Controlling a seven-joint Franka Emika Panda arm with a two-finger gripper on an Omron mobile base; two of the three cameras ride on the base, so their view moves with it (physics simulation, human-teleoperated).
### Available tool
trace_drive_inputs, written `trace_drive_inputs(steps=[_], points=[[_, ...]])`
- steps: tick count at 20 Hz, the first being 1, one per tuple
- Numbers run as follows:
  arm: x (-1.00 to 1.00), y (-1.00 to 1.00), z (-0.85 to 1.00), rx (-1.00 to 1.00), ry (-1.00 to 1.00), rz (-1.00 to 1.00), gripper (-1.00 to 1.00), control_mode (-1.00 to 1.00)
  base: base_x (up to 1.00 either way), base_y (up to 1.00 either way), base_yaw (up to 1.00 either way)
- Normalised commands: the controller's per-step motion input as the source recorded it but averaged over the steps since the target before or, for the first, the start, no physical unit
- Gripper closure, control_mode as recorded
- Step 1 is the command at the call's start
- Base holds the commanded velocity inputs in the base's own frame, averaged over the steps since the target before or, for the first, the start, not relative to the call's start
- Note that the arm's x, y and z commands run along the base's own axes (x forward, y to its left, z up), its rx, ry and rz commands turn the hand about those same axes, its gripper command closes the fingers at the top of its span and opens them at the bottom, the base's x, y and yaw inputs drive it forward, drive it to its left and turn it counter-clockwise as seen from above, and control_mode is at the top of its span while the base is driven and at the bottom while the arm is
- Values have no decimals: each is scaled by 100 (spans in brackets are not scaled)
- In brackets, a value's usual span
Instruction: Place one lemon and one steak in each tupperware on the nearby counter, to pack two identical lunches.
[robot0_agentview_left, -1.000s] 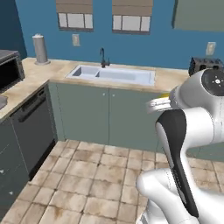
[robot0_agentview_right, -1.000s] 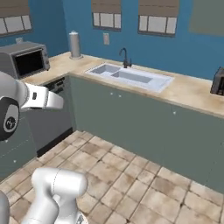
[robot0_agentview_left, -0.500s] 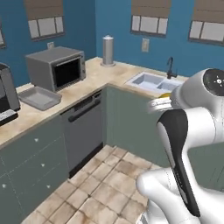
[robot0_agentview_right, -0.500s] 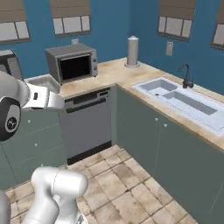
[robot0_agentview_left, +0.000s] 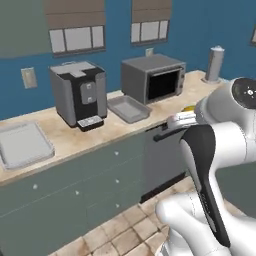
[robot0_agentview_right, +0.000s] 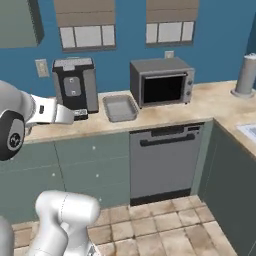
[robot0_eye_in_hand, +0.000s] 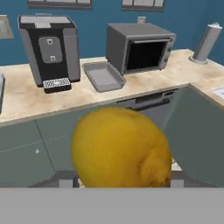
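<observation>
Base has swung from the sink run to the counter (robot0_agentview_right: 210, 107) bearing the tupperware (robot0_agentview_left: 129, 108), a second tupperware (robot0_agentview_left: 22, 144), coffee machine (robot0_agentview_left: 79, 93) and toaster oven (robot0_agentview_right: 162, 81). Gripper (robot0_eye_in_hand: 120, 175) stays clamped on a lemon (robot0_eye_in_hand: 120, 148), carried high; delivery now seems within reach.

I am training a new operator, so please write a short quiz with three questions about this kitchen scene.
1. True or false: the gripper holds a lemon.
2. How many grey trays lie on the counter? A) one B) two C) three
3. Fill in: the farther tray lies between the coffee machine and the ____.

Key: 1 true. 2 B; the other tray lies left of the coffee machine. 3 toaster oven.
</observation>
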Motion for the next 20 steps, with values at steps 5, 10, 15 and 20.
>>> trace_drive_inputs(steps=[5, 10, 15, 20], points=[[0, 0, 0, 0, 0, 0, 100, 100, 43, 88, 54], [0, 0, 0, 0, 0, 0, 100, 100, 82, 88, 42], [0, 0, 0, 0, 0, 0, 100, 100, 88, 43, 33], [4, 0, -34, 0, 7, 4, 100, -100, 22, 7, 13]])
